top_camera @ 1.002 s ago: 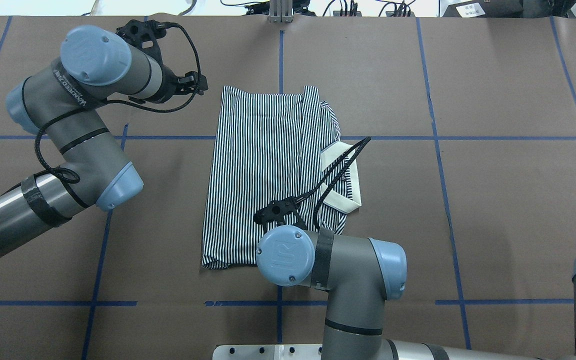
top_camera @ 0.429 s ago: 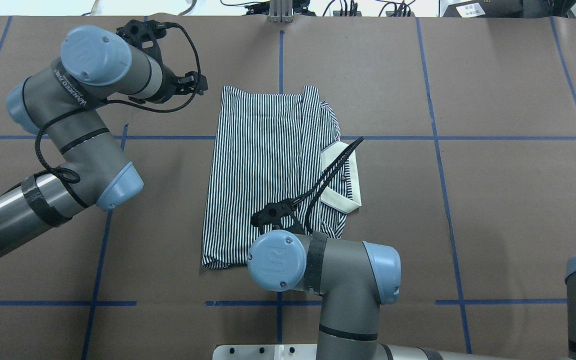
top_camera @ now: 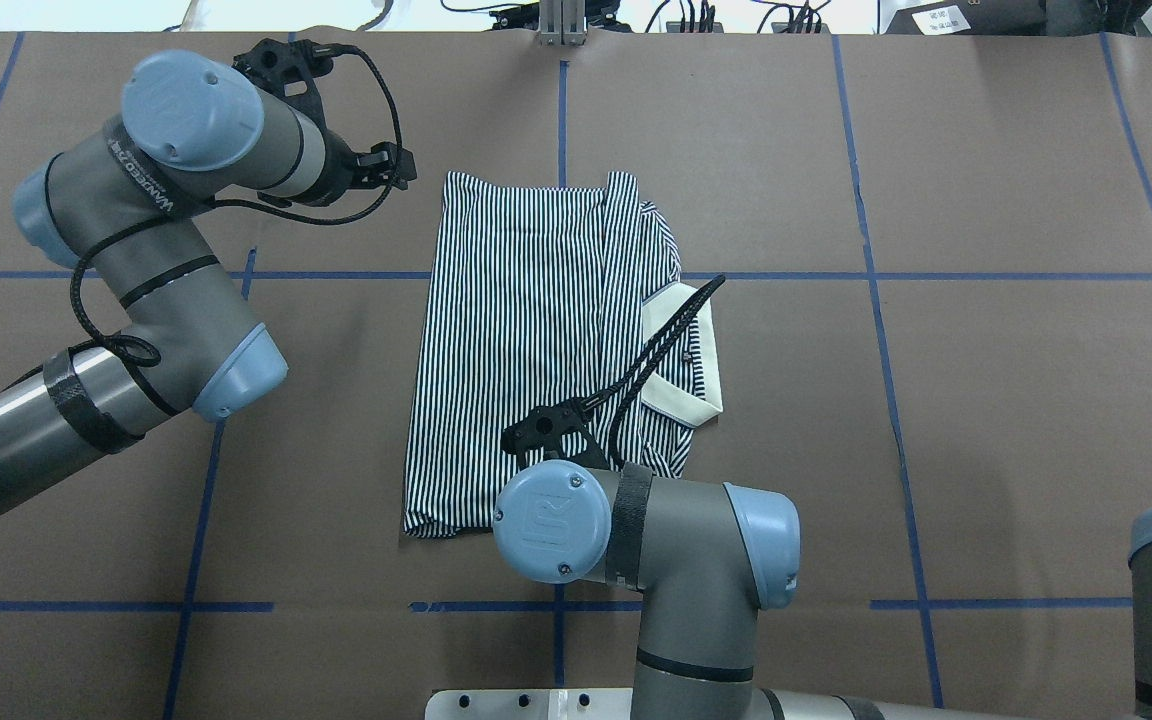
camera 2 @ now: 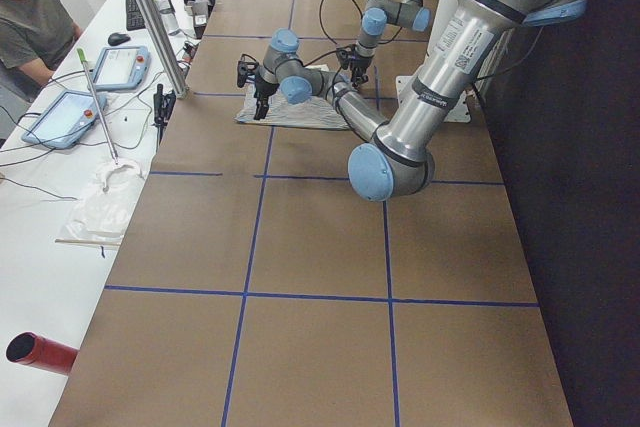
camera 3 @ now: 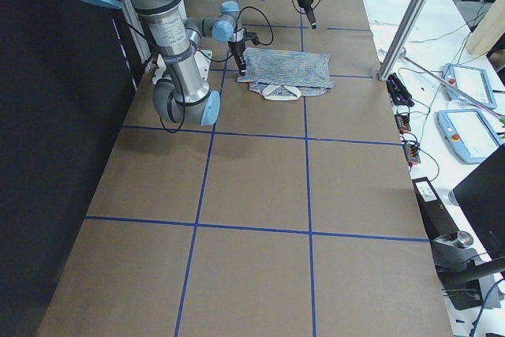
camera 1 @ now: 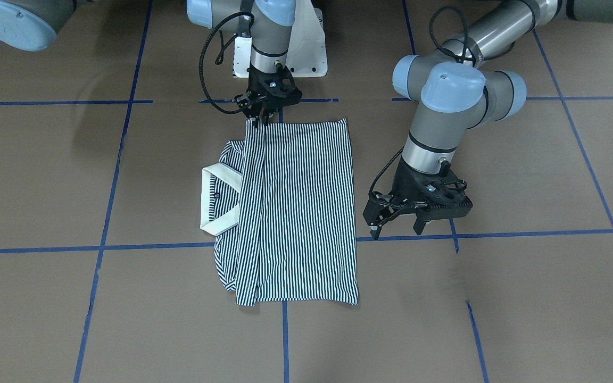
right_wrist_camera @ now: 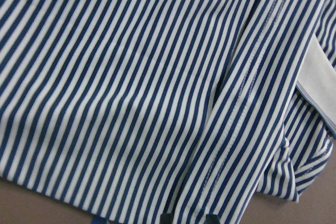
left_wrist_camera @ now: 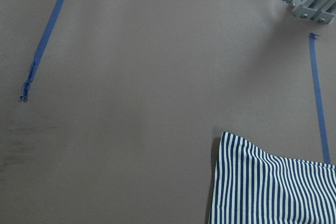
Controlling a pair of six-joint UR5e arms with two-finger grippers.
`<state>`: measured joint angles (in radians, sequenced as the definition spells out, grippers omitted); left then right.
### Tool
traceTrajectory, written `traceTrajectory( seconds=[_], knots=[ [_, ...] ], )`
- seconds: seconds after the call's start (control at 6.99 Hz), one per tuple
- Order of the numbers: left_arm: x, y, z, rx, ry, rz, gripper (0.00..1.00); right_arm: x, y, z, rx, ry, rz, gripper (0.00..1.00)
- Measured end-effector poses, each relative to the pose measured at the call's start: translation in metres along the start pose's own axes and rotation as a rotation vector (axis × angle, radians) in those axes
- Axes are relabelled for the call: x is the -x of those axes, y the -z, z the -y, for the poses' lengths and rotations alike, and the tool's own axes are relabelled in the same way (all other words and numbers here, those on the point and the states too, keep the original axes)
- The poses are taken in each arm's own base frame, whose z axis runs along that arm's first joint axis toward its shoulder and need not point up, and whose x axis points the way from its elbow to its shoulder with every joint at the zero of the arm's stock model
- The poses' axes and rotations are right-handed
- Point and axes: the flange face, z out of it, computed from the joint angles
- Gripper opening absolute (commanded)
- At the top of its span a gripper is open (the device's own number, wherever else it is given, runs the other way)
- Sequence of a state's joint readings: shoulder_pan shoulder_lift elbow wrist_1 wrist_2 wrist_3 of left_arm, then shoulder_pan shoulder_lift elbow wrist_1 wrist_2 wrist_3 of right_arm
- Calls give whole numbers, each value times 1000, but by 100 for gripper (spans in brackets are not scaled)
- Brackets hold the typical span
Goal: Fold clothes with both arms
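The striped polo shirt (camera 1: 296,213) lies folded into a long rectangle mid-table, its cream collar (camera 1: 220,199) sticking out on the robot's right side. My right gripper (camera 1: 260,121) points down at the shirt's robot-side edge. Its fingers stand close together on the hem of a folded-over strip but are still part open. The right wrist view is filled with striped cloth (right_wrist_camera: 147,93), with dark fingertips (right_wrist_camera: 212,219) at the bottom edge. My left gripper (camera 1: 396,232) hovers open and holds nothing, just off the shirt's far corner (left_wrist_camera: 273,182) on the robot's left side.
Blue tape lines (top_camera: 866,275) grid the brown table. The white pedestal base (camera 1: 306,50) stands behind the right gripper. An aluminium post (top_camera: 561,25) rises at the far edge. A person (camera 2: 30,17) sits at a side desk with tablets (camera 2: 115,67).
My right arm's wrist has shifted slightly to the robot's left and back toward the robot. The left arm and the visible part of the shirt have not moved.
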<state>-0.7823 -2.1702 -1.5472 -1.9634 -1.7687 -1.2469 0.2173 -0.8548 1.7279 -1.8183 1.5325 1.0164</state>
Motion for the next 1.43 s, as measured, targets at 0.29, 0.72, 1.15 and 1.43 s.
traceTrajectory(
  seconds=[0.29, 0.72, 1.15, 1.43],
  knots=[
    [0, -1, 0, 1, 0, 1, 100, 1, -2, -2, 3, 2, -3, 36],
    [-1, 0, -1, 1, 0, -1, 100, 0, -8, -5, 10, 4, -10, 0],
    [-1, 0, -1, 1, 0, -1, 100, -1, -9, -5, 12, 4, -14, 0],
    [-1, 0, -1, 1, 2, -1, 100, -11, -7, -4, 9, -4, -11, 0]
  ],
)
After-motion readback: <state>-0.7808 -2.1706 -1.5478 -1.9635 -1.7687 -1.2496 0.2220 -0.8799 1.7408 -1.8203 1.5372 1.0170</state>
